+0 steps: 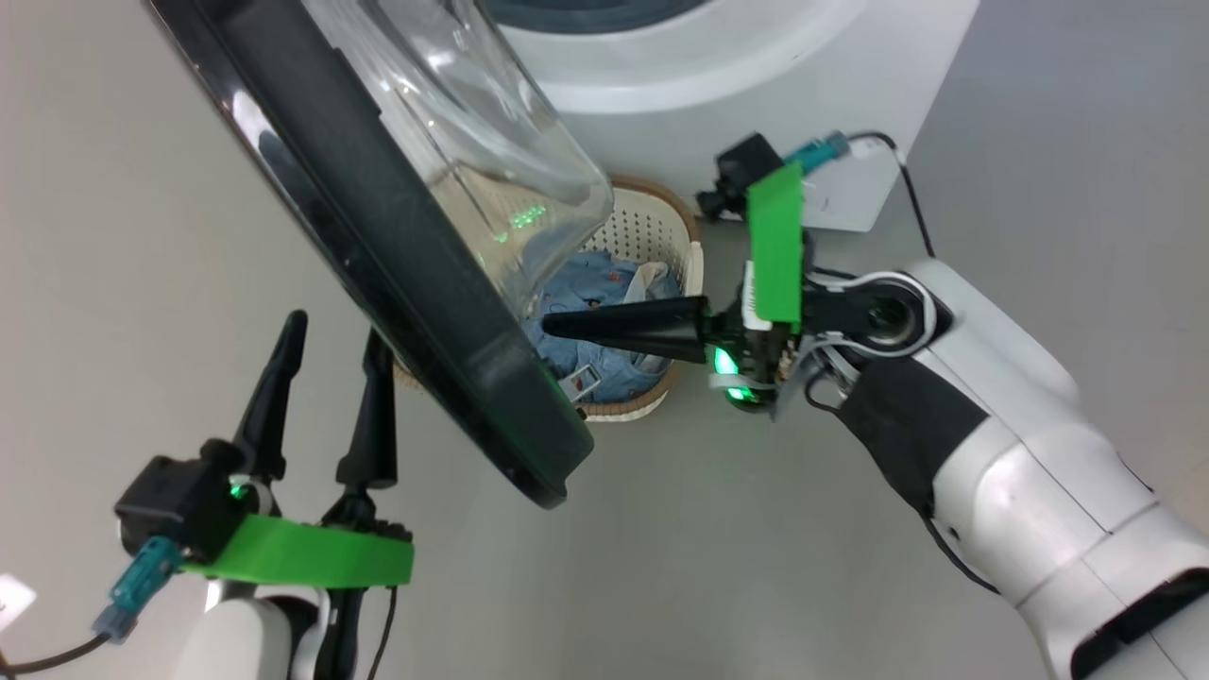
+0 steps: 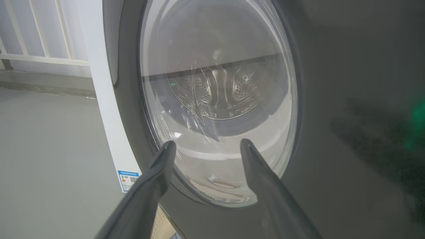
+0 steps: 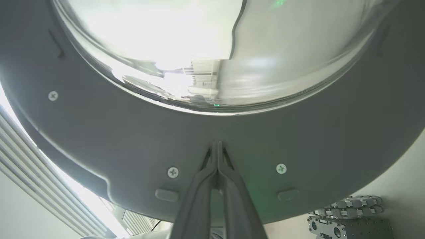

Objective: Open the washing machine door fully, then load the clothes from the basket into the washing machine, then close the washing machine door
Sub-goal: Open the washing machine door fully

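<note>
The washing machine door (image 1: 406, 283) stands swung out, its black rim running diagonally and its glass bowl (image 1: 472, 123) bulging toward the white washing machine (image 1: 756, 76). Behind the door, on the floor, sits the basket (image 1: 685, 260) with the blue denim clothes (image 1: 604, 293) inside. My right gripper (image 1: 548, 326) is shut and empty, pointing left over the basket, its tips (image 3: 217, 144) at the door's grey inner rim (image 3: 132, 139). My left gripper (image 1: 337, 332) is open on the door's outer side. Its fingers (image 2: 207, 144) frame the window (image 2: 215, 93) without holding anything.
Grey floor lies all around. My right wrist camera's black cable (image 1: 911, 194) runs in front of the machine's right corner. The machine's white side carries a blue label (image 2: 127, 179). A white railing (image 2: 40, 49) stands beyond it. A metal block (image 3: 348, 225) sits low right in the right wrist view.
</note>
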You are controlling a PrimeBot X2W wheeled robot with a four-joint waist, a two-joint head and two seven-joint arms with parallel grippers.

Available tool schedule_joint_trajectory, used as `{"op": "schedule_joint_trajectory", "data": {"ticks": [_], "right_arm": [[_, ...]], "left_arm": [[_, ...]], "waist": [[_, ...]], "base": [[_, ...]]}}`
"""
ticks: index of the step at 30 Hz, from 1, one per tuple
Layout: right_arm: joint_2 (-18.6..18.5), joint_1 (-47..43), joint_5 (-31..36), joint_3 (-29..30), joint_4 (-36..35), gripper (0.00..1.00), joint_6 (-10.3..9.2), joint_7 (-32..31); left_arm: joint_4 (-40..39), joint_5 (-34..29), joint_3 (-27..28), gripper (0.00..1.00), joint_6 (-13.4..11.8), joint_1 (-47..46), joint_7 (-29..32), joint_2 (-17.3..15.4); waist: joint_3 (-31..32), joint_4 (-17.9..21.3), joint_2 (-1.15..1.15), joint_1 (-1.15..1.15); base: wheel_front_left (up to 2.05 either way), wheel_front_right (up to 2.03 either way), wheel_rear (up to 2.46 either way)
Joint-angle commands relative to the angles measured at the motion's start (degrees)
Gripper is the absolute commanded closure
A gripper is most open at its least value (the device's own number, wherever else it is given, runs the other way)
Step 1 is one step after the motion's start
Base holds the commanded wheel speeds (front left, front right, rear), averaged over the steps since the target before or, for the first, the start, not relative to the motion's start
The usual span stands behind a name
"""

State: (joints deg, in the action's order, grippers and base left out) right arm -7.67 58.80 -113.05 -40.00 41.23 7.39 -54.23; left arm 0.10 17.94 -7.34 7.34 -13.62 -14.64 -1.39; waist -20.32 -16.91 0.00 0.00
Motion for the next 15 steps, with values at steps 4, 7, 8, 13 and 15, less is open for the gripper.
{"op": "schedule_joint_trajectory", "data": {"ticks": [4, 7, 8, 13, 15], "right_arm": [[-0.9, -3.3, -2.9, -0.2, -2.4, 1.0, 0.1, 2.4], [-2.2, -4.7, -4.5, -0.4, -3.7, 1.0, 0.1, 4.0], [-2.2, -4.7, -4.5, -0.4, -3.7, 1.0, 0.1, 4.0], [-4.3, -7.5, -6.9, -0.8, -6.5, 1.0, 0.1, 6.6], [-5.1, -8.8, -7.8, -1.1, -7.7, 1.0, 0.1, 7.6]], "left_arm": [[-1.1, -0.6, 3.9, 0.0, 0.1, 1.8, -0.4, -1.5], [-1.2, -1.0, 4.6, 0.0, 0.1, 2.6, -0.4, -1.5], [-1.2, -1.0, 4.6, 0.0, 0.1, 2.6, -0.4, -1.5], [-1.2, -2.3, 4.5, 0.0, 0.1, 3.8, -0.4, -1.8], [-1.1, -2.3, 4.5, 0.0, 0.1, 4.2, -0.4, -1.8]], "waist": [[2.1, 1.5, 0.0, 0.0], [3.1, 2.4, 0.0, 0.0], [3.1, 2.4, 0.0, 0.0], [4.8, 3.8, 0.0, 0.0], [5.5, 4.3, 0.0, 0.0]], "base": [[0.0, 0.0, 0.0], [0.0, 0.0, 0.0], [0.0, 0.0, 0.0], [0.0, 0.0, 0.0], [0.0, 0.0, 0.0]]}}
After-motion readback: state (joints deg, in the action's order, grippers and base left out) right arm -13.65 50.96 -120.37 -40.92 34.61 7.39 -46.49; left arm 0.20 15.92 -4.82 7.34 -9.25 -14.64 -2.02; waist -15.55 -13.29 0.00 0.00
